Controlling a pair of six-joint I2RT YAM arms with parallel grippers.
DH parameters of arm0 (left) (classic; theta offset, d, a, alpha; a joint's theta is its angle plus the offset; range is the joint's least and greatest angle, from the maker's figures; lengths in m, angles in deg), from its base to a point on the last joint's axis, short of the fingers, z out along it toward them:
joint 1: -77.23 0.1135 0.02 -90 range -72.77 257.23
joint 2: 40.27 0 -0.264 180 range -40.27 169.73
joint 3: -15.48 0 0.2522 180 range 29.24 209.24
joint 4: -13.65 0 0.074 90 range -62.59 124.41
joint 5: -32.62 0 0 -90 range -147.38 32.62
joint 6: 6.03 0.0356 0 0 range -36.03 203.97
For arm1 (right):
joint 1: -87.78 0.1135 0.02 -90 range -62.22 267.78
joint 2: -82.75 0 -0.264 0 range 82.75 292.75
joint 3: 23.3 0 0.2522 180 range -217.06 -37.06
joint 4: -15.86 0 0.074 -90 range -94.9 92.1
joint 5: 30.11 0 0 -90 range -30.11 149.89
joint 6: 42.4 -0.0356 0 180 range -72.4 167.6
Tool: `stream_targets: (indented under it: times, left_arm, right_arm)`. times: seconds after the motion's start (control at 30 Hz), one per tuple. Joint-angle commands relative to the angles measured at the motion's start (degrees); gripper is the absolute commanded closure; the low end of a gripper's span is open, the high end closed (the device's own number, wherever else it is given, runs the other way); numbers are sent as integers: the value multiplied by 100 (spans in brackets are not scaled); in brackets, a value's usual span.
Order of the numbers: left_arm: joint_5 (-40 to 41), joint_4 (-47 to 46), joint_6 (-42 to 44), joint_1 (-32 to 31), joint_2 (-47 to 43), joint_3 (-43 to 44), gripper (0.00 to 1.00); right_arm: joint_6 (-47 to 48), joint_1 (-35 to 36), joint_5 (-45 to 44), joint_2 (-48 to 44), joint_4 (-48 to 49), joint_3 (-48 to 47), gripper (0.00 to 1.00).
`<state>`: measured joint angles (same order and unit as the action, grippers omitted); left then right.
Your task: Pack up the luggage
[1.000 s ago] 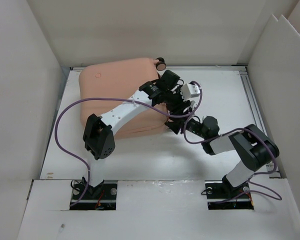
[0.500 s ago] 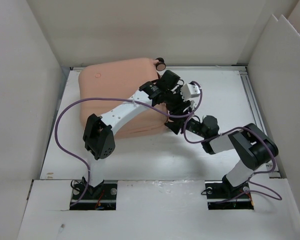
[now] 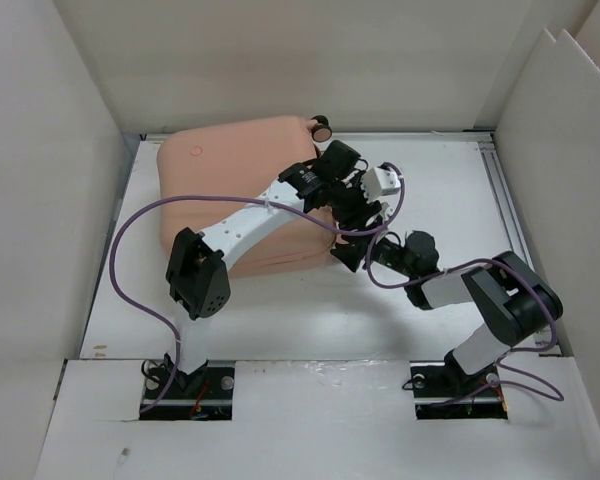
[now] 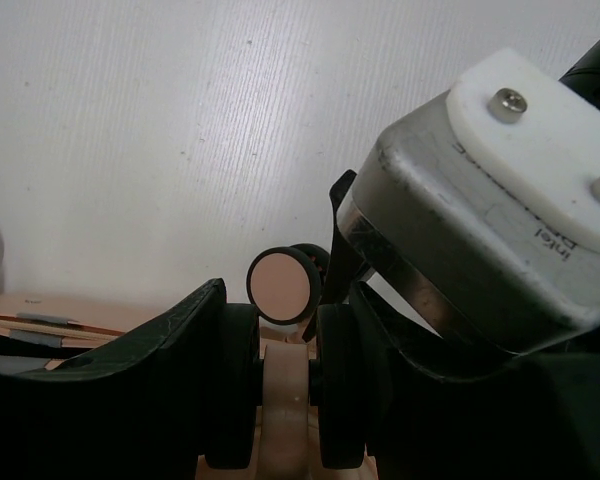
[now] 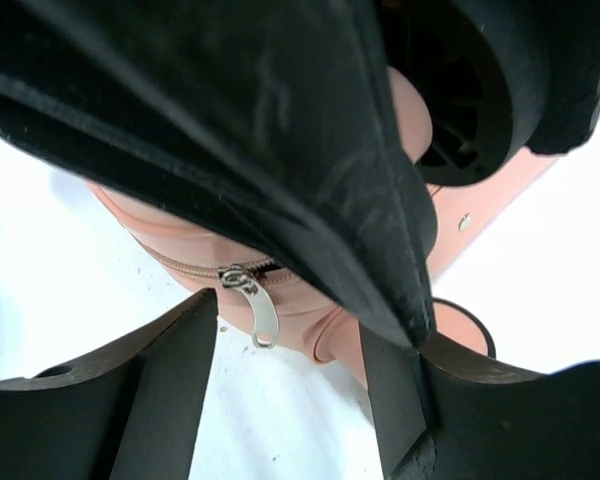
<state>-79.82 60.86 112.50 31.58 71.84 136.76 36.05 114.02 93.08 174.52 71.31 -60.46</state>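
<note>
White bench (image 3: 460, 190), walled round: luggage (image 3: 220, 170) lies far-left. Your left jaws pinch a peach part at its near-right corner. Your right jaws stand apart, zipper pull (image 5: 258, 310) hanging just ahead in their gap, so that arm is nearer.

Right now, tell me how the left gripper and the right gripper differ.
The left gripper is shut on a suitcase wheel; the right gripper is open, the zipper pull loose between its fingers. The left gripper reaches in across the peach suitcase; the right gripper comes from the table side. Both work the same corner.
</note>
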Motion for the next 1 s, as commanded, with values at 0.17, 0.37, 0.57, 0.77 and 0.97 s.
stream_targets:
  times: [0.17,0.37,0.57,0.77,0.97]
  left_arm:
    - [38,83,-94,30,-462,366,100]
    - [38,83,-94,30,-462,366,100]
    - [38,83,-41,30,-462,366,100]
    - [38,83,-41,30,-462,313,100]
    - [38,83,-41,30,-462,313,100]
  right_arm:
    - [110,66,21,-150,206,99,37]
    - [57,171,73,122,268,-156,42]
    - [-268,224,21,552,856,-8,66]
    - [-435,224,21,666,1349,195,76]
    - [-497,224,21,667,1543,248,79]
